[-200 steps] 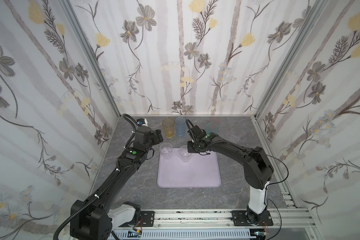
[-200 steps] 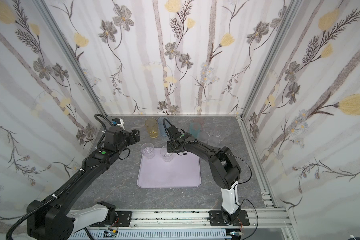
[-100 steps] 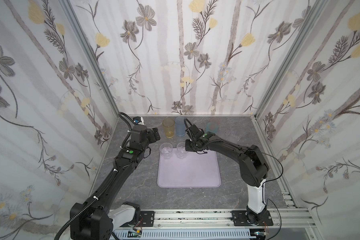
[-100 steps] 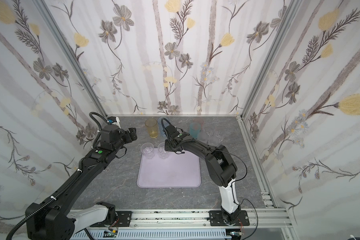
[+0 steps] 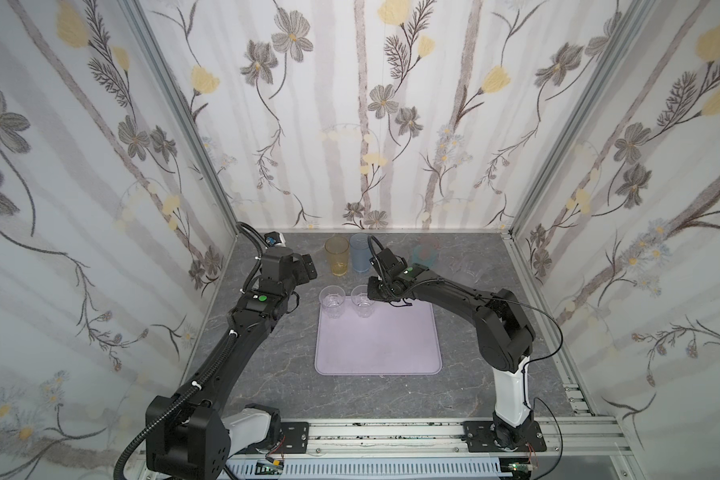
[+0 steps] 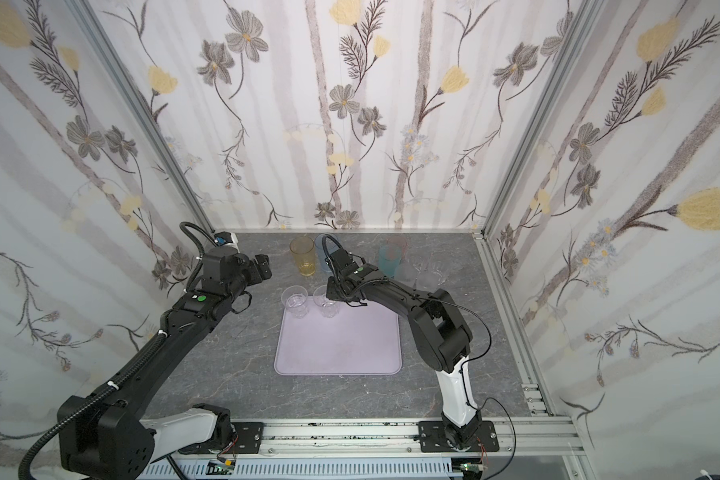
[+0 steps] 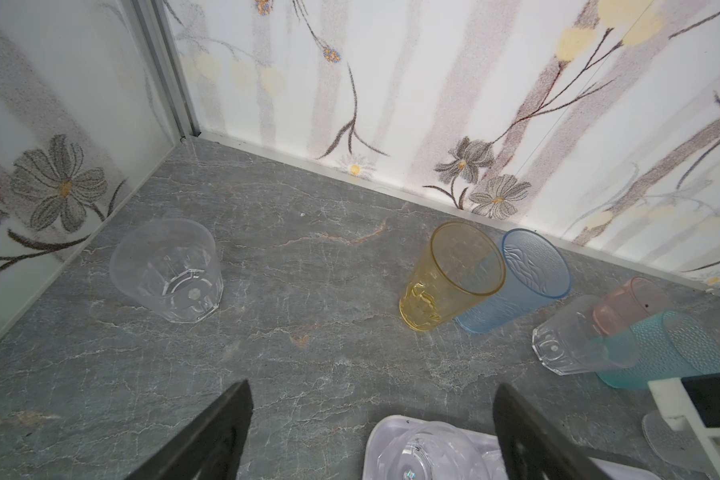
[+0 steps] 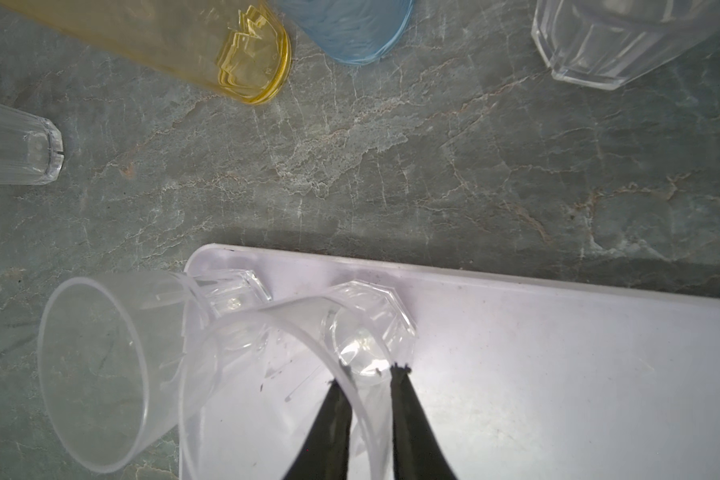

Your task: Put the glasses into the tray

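The lilac tray (image 5: 391, 353) (image 6: 350, 353) lies mid-table. Two short clear glasses (image 5: 332, 301) (image 5: 363, 300) stand upright side by side in its far left corner. My right gripper (image 5: 370, 291) (image 8: 366, 374) straddles the near wall of the second glass (image 8: 308, 353), one finger inside and one outside, jaws narrowly apart with light showing beside the wall. My left gripper (image 5: 308, 266) (image 7: 373, 388) hangs wide open and empty over bare table, left of the amber glass (image 7: 449, 278). On the table behind stand blue (image 7: 516, 286), teal (image 7: 661, 353), pink (image 7: 628, 303) and clear (image 7: 574, 340) glasses.
Another clear glass (image 7: 167, 270) stands near the left wall, behind my left arm in both top views. More clear glasses (image 6: 427, 272) cluster at the back right. Patterned walls close the table on three sides; a metal rail (image 5: 391, 432) runs along the front.
My right gripper carried the second clear glass a little left beside the first one and its jaws have eased apart slightly. My left arm drew back a little toward the left wall.
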